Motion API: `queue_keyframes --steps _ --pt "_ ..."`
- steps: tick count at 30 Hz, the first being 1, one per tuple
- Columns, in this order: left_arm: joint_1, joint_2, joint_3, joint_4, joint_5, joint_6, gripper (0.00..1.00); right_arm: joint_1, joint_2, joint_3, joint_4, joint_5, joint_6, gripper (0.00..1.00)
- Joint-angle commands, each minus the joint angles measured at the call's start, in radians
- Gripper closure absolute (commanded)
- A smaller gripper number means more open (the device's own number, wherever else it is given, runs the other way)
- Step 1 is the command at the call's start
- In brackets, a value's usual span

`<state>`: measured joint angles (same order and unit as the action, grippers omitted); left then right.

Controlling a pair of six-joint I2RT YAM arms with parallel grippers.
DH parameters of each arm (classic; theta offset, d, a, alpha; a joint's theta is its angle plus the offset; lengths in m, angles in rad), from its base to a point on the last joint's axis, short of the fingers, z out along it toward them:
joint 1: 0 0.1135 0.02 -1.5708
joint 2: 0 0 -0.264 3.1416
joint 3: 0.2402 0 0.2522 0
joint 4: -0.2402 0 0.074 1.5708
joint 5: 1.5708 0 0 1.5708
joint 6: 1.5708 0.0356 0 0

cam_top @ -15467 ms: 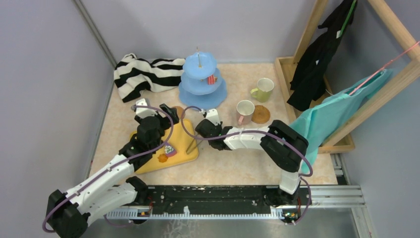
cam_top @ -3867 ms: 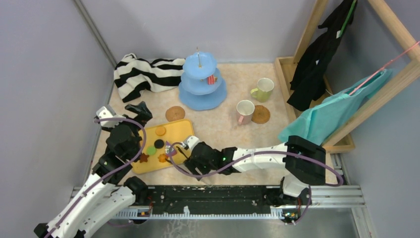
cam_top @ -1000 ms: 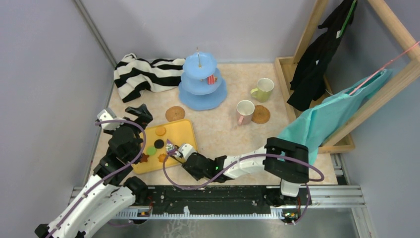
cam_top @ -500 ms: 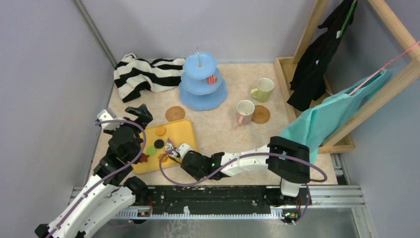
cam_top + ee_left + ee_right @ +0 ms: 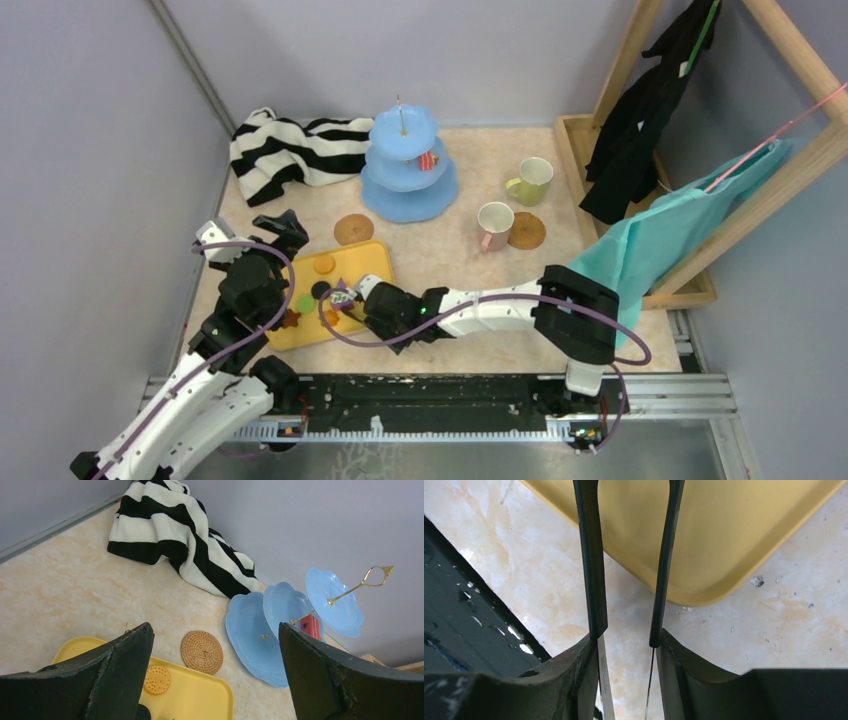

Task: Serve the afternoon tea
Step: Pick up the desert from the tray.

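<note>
- Change: over the last second the right gripper (image 5: 358, 298) has pulled away from the near table edge toward 11 o'clock. That brings its tongs (image 5: 591, 555) onto the 3 o'clock side of the yellow tray (image 5: 365, 265), at the purple cake slice (image 5: 342, 294).
- Right pincer: clamped on the two tong blades. Their tips lie outside the wrist view, so I cannot tell whether the slice is pinched or only beside them.
- Left gripper (image 5: 215, 627): jaws spread wide and empty, hanging over the tray's 10 o'clock corner, unmoved.
- Task things: the other cookies (image 5: 324, 264) lie on the tray. The blue stand (image 5: 405, 190) is at 12 o'clock with one red slice (image 5: 428, 161) on its middle tier. The cups (image 5: 493, 222) and one coaster sit toward 1–2 o'clock; the other coaster lies just behind the tray.
- Meaning: a pick looks to be under way. The slice must then travel toward 1 o'clock to a tier.
</note>
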<state>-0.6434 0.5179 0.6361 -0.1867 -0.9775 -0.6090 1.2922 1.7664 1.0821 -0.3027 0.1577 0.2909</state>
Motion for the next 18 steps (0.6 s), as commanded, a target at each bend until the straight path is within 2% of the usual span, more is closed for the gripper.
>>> queue_keyframes --steps 1,18 --pt "0.001 -0.001 -0.009 0.027 -0.006 0.012 0.01 -0.018 0.015 0.08 -0.001 -0.055 -0.001 0.57" --pt "0.001 0.002 -0.021 0.04 -0.007 0.009 0.01 -0.07 0.113 0.189 -0.02 -0.124 -0.012 0.56"
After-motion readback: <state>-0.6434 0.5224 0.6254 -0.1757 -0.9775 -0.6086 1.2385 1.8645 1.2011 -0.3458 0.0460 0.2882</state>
